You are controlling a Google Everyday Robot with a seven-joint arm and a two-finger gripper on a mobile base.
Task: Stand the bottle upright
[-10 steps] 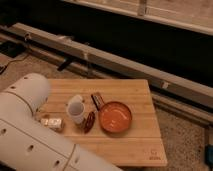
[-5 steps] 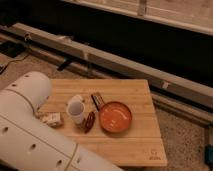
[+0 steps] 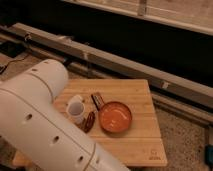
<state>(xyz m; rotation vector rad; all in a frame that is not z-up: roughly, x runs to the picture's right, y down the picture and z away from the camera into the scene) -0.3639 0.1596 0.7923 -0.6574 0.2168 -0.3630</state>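
One arm (image 3: 40,125) covers the near left of the table (image 3: 142,145); gripper hidden behind it, closed, contents not visible.

Closed pincer hidden behind white arm (image 3: 40,120) beside cup (image 3: 76,112).

Light wooden table (image 3: 137,95) on a speckled floor (image 3: 185,142); orange bowl (image 3: 115,116) sits roughly mid-table, white cup (image 3: 76,112) just left of it; dark flat bar-shaped thing (image 3: 97,100) by the bowl's far-left rim; reddish-brown packet (image 3: 90,121) between cup and bowl; long metal rail (image 3: 125,62) behind.
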